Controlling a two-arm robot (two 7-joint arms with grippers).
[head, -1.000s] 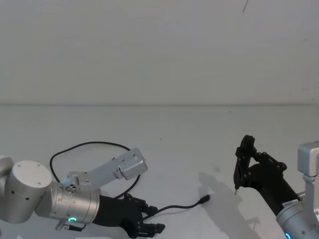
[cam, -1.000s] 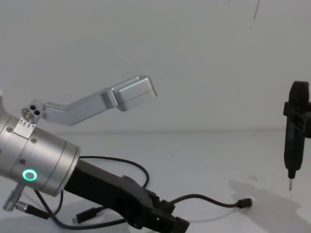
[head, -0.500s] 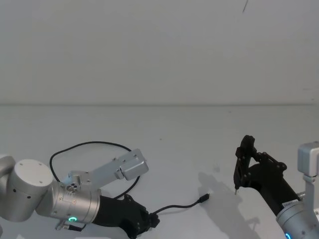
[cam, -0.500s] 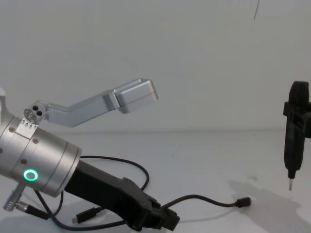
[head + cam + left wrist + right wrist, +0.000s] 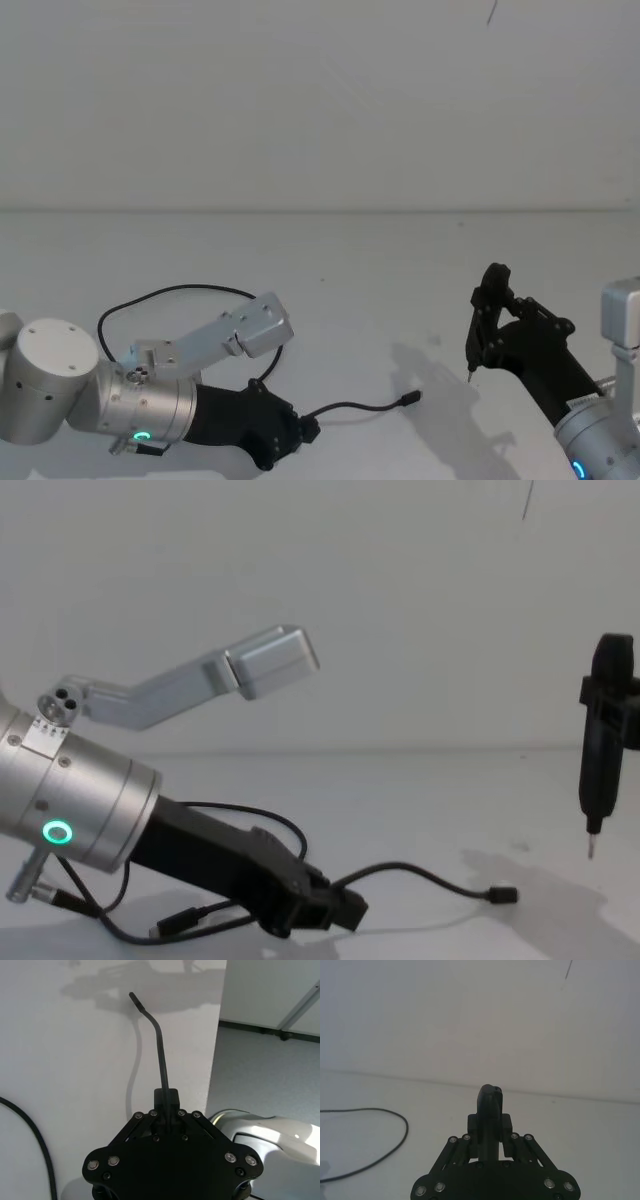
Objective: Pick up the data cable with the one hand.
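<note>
Head looks down, chest across; both share data cable

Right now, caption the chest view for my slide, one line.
Left claw shut on the data cable, low by the white table; pen-like tool hangs at far right.

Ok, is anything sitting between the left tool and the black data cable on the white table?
Nothing visible: the black two-finger left tool is shut on the long thin black data cable. The right tool, holding a slim black pen-like stylus, hangs well apart to its right.
</note>
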